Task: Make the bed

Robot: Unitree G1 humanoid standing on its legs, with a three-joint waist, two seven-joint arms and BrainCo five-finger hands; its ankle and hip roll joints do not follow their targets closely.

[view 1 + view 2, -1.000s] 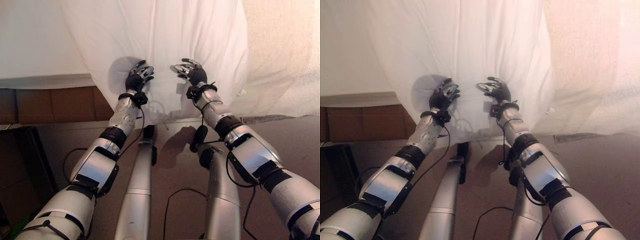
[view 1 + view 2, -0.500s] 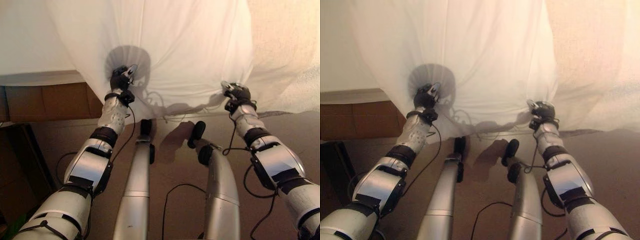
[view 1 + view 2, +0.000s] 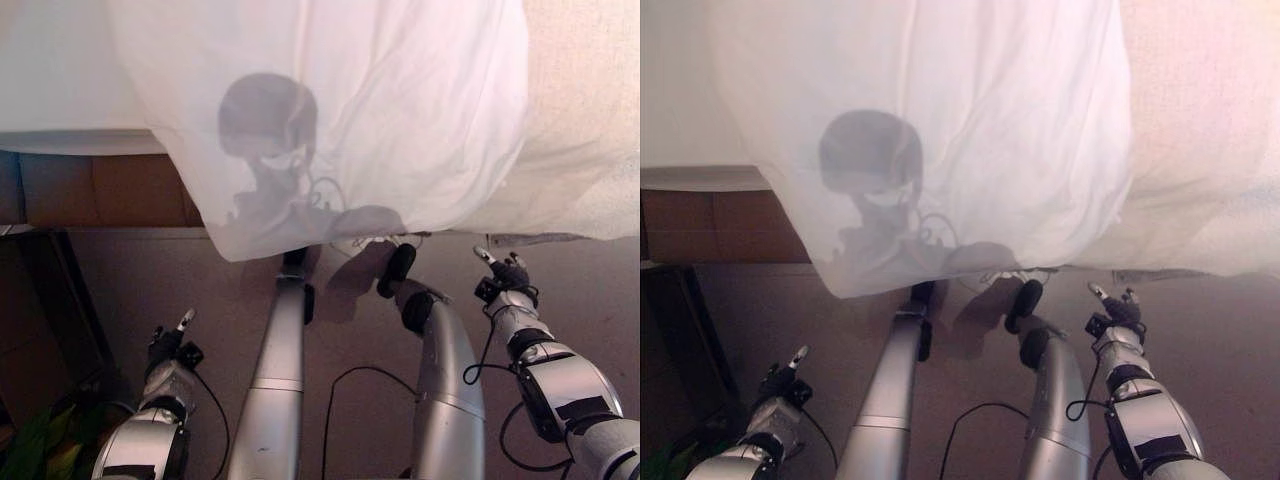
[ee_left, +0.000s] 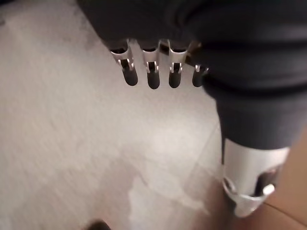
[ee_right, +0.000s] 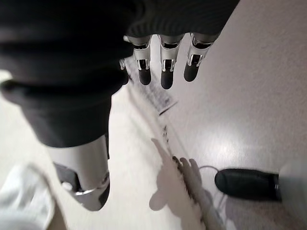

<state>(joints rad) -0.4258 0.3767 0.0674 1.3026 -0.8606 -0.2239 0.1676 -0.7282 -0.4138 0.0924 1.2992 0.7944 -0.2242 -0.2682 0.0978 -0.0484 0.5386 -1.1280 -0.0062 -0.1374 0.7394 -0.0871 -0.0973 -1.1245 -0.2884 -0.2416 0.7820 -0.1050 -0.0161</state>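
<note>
Both the left hand and right hand hang low with relaxed fingers, holding nothing, clear of the white sheet.

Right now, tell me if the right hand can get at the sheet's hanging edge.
Probably yes: the right hand hangs open and empty just below the sheet, with bare floor between them.

One white thin fabric sheet hung over the edge of one bed with a pale mattress side and a brown wooden base. One cream textured blanket lay beside the sheet. Two robot hands showed low over the one grey-brown floor: one left hand and one right hand, each empty, with its fingers straight.
</note>
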